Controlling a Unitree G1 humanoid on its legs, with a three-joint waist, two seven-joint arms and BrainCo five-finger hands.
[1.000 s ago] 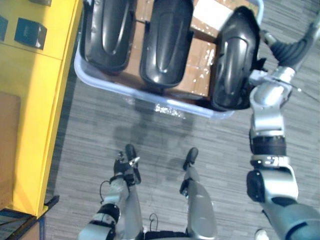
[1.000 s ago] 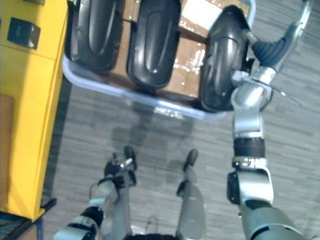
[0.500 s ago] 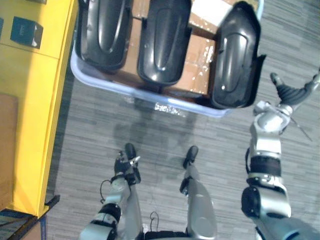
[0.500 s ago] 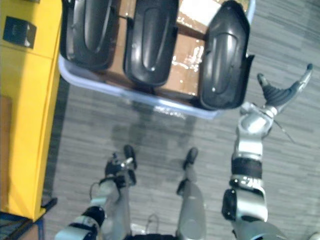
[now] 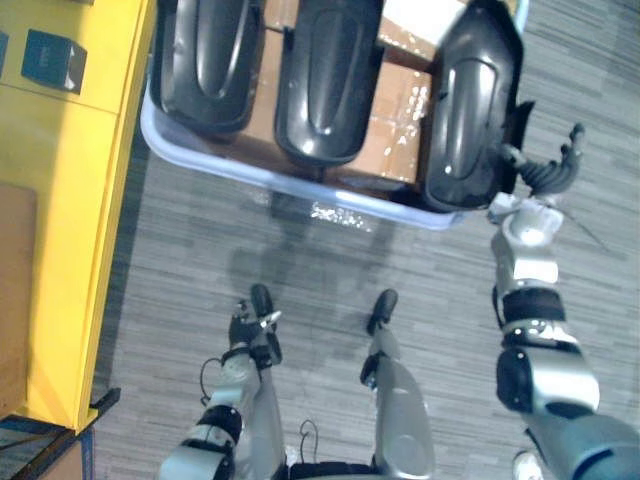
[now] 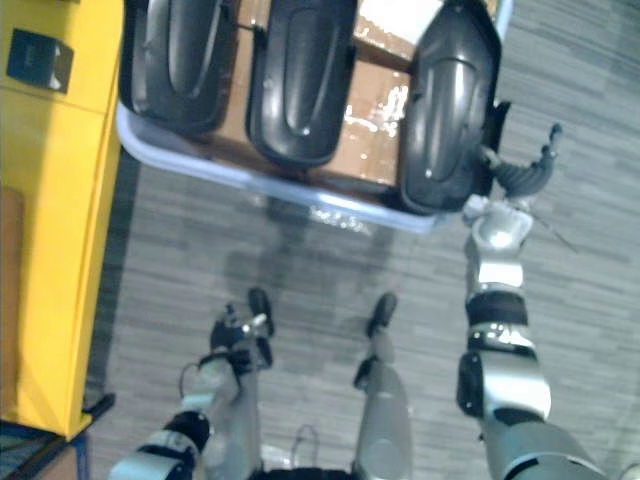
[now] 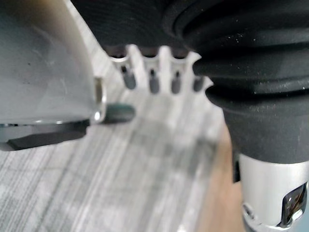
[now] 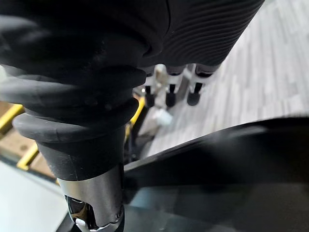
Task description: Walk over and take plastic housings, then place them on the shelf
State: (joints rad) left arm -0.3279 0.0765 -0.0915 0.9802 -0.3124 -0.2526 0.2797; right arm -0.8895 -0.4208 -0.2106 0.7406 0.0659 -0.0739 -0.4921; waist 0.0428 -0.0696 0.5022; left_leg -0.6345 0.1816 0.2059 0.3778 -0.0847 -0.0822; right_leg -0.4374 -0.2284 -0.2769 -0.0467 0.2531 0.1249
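Three black housings lie side by side in a bin (image 5: 390, 208) on cardboard (image 5: 400, 120): left housing (image 5: 205, 65), middle housing (image 5: 330, 80), right housing (image 5: 470, 110). None is held.

The right hand (image 5: 545, 178) is just beside the right housing's outer edge, fingers together and half-curled, thumb pointing toward the housing, nothing in it. The right wrist view shows glossy black shell close under the hand; I can't tell if they touch. The left hand (image 5: 250, 325) hangs low by the floor (image 5: 300, 270), fingers relaxed, empty.

Step looks like reaching for the right housing. To do it well, get the fingers under the outer rim and the thumb over the top, since the shell looks smooth and likely slippery. It is long, so grip near the middle or bring the left hand in, then lift clear of the bin wall.

The bin rests on grey striped floor, with a yellow unit (image 5: 70, 200) just beside it; can't tell if that's the shelf.
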